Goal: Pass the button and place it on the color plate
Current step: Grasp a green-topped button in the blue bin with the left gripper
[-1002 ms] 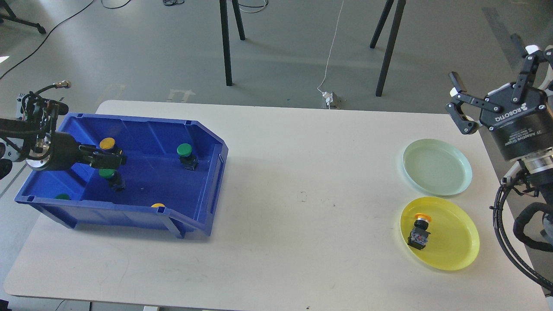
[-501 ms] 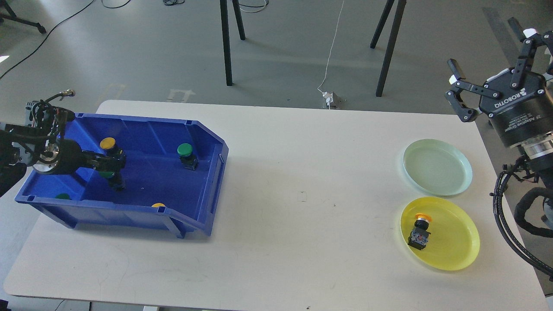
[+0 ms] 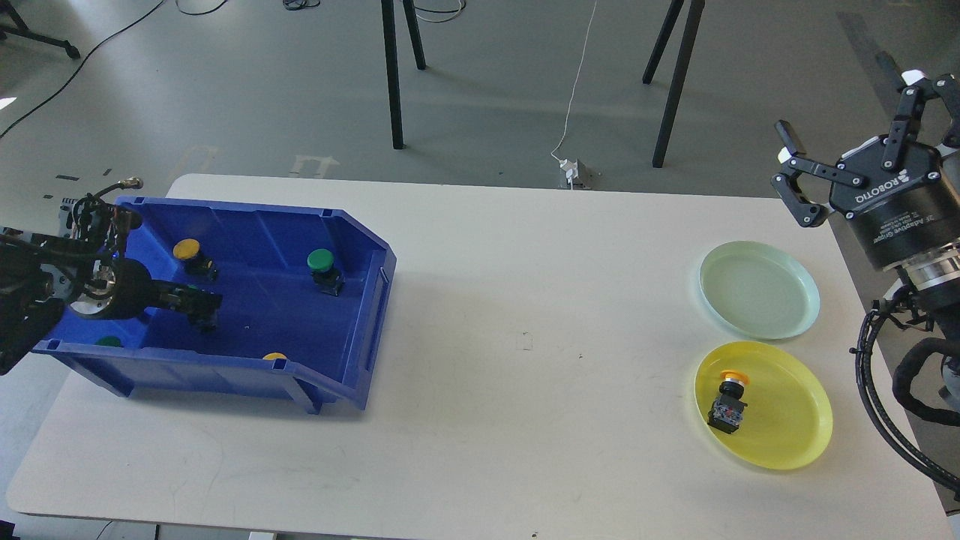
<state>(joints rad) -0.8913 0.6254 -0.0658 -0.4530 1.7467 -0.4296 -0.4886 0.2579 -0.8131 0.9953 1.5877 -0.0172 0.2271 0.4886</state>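
Note:
A blue bin [image 3: 360, 330] at the left holds several buttons: a yellow-capped one [image 3: 187, 250], a green-capped one [image 3: 321, 261], and green [image 3: 109, 341] and yellow [image 3: 274, 357] caps near the front wall. My left gripper [image 3: 201, 303] reaches low into the bin over a dark button body [image 3: 205, 322], whose cap is hidden. Its fingers are dark, so I cannot tell whether they grip. My right gripper [image 3: 847, 109] is open and empty, raised beyond the table's right edge. A yellow plate [image 3: 795, 431] holds an orange-capped button [image 3: 727, 405]. A pale green plate [image 3: 757, 289] is empty.
The white table [image 3: 525, 360] spans the view between the bin and the plates. Black stand legs [image 3: 391, 75] and a cable [image 3: 574, 90] are on the floor behind the table. My right arm's cables [image 3: 877, 397] hang by the table's right edge.
My left gripper has dropped lower into the bin, onto the green-capped button it hovered over, which now hides that cap. My right gripper has drifted slightly, still open.

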